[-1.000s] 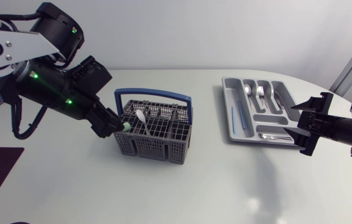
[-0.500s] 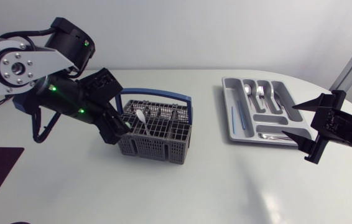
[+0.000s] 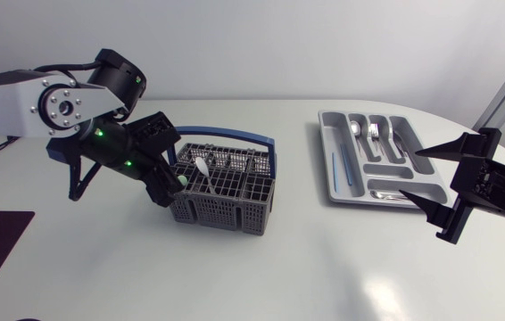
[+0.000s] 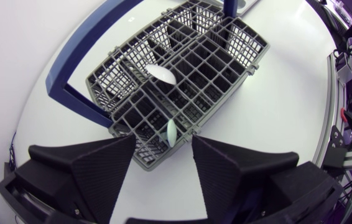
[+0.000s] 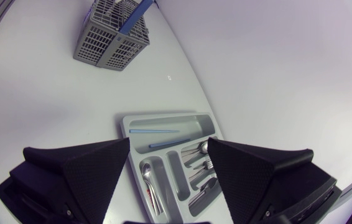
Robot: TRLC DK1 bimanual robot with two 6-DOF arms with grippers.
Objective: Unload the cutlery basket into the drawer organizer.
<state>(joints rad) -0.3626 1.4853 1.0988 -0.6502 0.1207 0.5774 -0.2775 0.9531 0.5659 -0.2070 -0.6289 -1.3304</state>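
Since a second ago my right claw (image 3: pixel 416 178) had drawn back from the drawer organizer (image 3: pixel 324 156) toward the right edge of the desk (image 3: pixel 279 267), and my left arm's upper links had swung inward. Both claws stood wide, gripping nothing. My left claw (image 4: pixel 162 140) hung at the cutlery basket's (image 4: pixel 101 78) near corner, with a pale green tip (image 4: pixel 171 132) just ahead between its fingers and a white spoon (image 4: pixel 162 73) deeper in. The organizer lay well apart from the basket and held spoons and forks (image 3: pixel 373 134).

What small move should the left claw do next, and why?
Probably advance the left claw slightly and close it on the pale green utensil: its tip stands out of the basket just between the open fingers, not yet gripped.
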